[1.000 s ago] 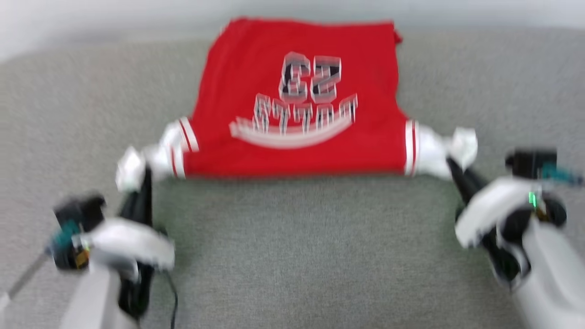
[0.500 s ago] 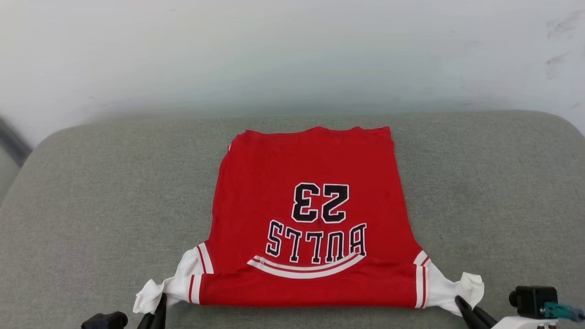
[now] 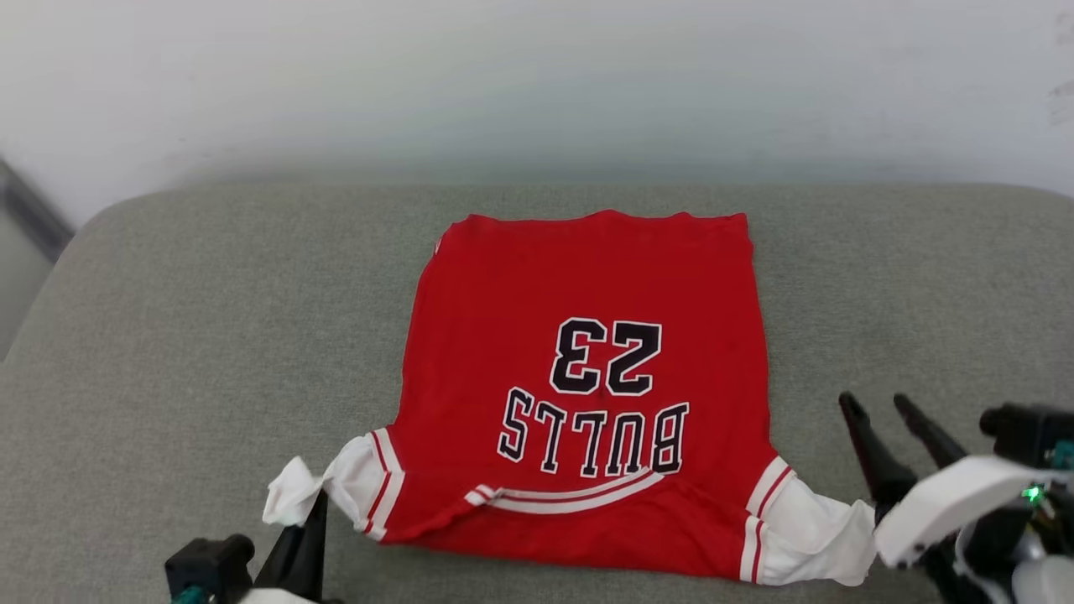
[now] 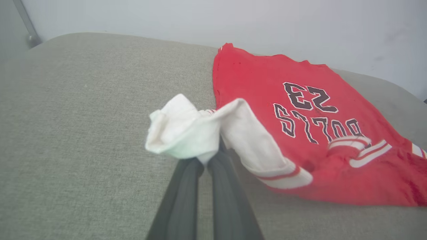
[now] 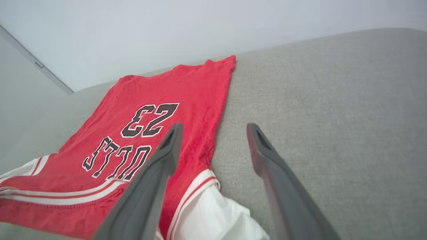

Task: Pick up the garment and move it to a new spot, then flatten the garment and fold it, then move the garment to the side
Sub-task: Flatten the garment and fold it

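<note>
The garment [image 3: 587,369] is a red jersey lying spread out on the grey cushion, its number 23 upside down to me in the head view. My left gripper [image 3: 312,513] is shut on its near left white corner [image 4: 180,133], which stands bunched above the fingertips [image 4: 195,165]. My right gripper [image 3: 874,404] is open, just right of the garment's near right white corner [image 3: 814,537], and holds nothing. In the right wrist view its fingers [image 5: 166,150] hover apart over the garment's right edge [image 5: 213,110].
The grey cushion [image 3: 210,335] stretches wide on both sides of the garment, with rounded far corners. A pale wall [image 3: 503,84] rises behind it. A dark strip [image 3: 33,214] runs along the wall at the far left.
My right gripper has opened and let go of the right white corner, which now lies on the cushion. The left gripper keeps its hold. The camera has shifted.
</note>
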{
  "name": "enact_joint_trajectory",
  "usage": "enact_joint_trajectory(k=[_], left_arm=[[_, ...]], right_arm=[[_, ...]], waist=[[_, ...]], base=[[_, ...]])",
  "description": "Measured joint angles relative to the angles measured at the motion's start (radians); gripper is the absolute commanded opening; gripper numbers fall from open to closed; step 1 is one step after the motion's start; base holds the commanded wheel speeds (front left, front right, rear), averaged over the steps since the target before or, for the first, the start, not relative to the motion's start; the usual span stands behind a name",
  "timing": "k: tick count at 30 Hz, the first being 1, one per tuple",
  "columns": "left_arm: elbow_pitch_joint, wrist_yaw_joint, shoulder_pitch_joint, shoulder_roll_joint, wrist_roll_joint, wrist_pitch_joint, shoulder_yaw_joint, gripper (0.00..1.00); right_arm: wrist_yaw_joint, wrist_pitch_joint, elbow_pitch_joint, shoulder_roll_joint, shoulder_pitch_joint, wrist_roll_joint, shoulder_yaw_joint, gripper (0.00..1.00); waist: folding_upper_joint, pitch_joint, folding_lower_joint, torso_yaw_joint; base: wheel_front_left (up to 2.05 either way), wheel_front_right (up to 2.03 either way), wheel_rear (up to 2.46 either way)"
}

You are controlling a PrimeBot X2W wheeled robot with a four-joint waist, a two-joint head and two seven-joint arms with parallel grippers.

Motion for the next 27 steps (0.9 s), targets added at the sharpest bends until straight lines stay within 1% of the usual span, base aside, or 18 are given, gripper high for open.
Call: enact_joint_trajectory(k=[3, 7, 9, 12, 14, 16, 18, 22, 27], left_arm=[[-0.027, -0.006, -0.039, -0.006, 0.009, -0.006, -0.019, 0.00], [-0.055, -0.023, -0.087, -0.029, 0.014, -0.037, -0.047, 0.00], [-0.057, -0.035, -0.108, -0.046, 0.017, -0.052, -0.066, 0.00], [-0.064, -0.052, -0.134, -0.075, 0.026, -0.074, -0.097, 0.00], [-0.064, -0.063, -0.164, -0.093, 0.026, -0.084, -0.111, 0.00], [-0.060, -0.074, -0.190, -0.107, 0.026, -0.091, -0.125, 0.00], [-0.060, -0.086, -0.210, -0.118, 0.026, -0.098, -0.137, 0.00], [-0.051, -0.104, -0.253, -0.135, 0.025, -0.106, -0.151, 0.00], [-0.052, -0.117, -0.293, -0.153, 0.022, -0.107, -0.151, 0.00]], right_arm=[[0.000, 0.038, 0.063, -0.022, -0.143, 0.007, -0.037, 1.00], [0.000, 0.089, 0.173, -0.091, -0.343, 0.016, -0.055, 1.00], [0.000, 0.133, 0.246, -0.131, -0.441, 0.020, -0.062, 1.00], [0.000, 0.221, 0.350, -0.189, -0.570, 0.019, -0.074, 1.00], [0.000, 0.299, 0.405, -0.224, -0.650, 0.009, -0.079, 1.00], [0.000, 0.365, 0.447, -0.245, -0.718, -0.004, -0.077, 1.00], [0.000, 0.424, 0.476, -0.253, -0.787, -0.021, -0.074, 1.00], [0.000, 0.498, 0.524, -0.255, -0.910, -0.062, -0.064, 1.00], [0.000, 0.601, 0.615, -0.245, -0.978, -0.123, -0.091, 1.00]], waist=[[0.0000, 0.025, 0.0001, 0.023], [0.0000, 0.071, 0.0001, 0.069], [0.0000, 0.100, 0.0003, 0.097], [0.0000, 0.147, 0.0002, 0.141], [0.0001, 0.180, 0.0003, 0.173], [0.0000, 0.215, 0.0003, 0.204], [0.0000, 0.254, 0.0003, 0.232], [0.0000, 0.334, 0.0003, 0.280], [0.0000, 0.424, 0.0003, 0.330]], base=[[0.00, 0.00, 0.00], [0.00, 0.00, 0.00], [0.00, 0.00, 0.00], [0.00, 0.00, 0.00], [0.00, 0.00, 0.00], [0.00, 0.00, 0.00], [0.00, 0.00, 0.00], [0.00, 0.00, 0.00], [0.00, 0.00, 0.00]])
